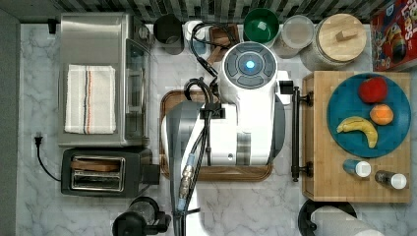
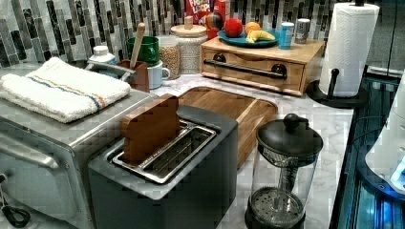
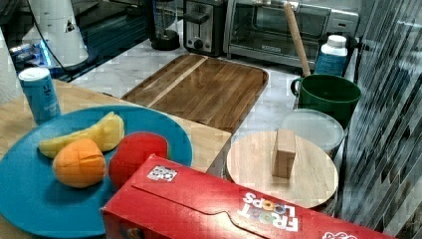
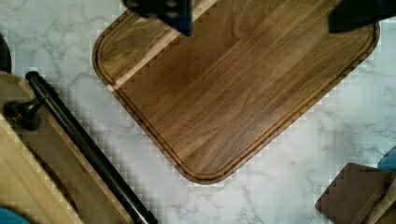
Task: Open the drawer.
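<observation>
Drawer [image 2: 252, 70], a single one, sits shut in its bamboo box [image 1: 324, 167] on the marble counter [image 1: 236, 206], with one long black bar handle [image 1: 295, 133] on two brackets across its front; in the wrist view the handle [image 4: 88, 149] lies off to one side of the hand [image 4: 261, 18], well clear of it. The hand hangs over the dark wooden tray [image 4: 233, 93], its two dark fingers [image 4: 173, 14] spread wide apart with nothing between them. On top of the box stands one blue plate [image 1: 398, 135] carrying three fruits: one red apple [image 1: 372, 89], one orange [image 1: 381, 114] and one banana [image 1: 358, 127], with two small shakers [image 1: 357, 167] beside it. The top view has the white arm [image 1: 248, 113] covering most of the tray, while the left view shows the tray [image 2: 229, 107] bare and the drawer front head-on. The right view looks across the plate [image 3: 25, 199] and a red cereal box [image 3: 224, 209] toward the tray. One toaster [image 2: 167, 176], one toaster oven [image 1: 98, 78] and one paper towel roll [image 2: 351, 43] stand around.
</observation>
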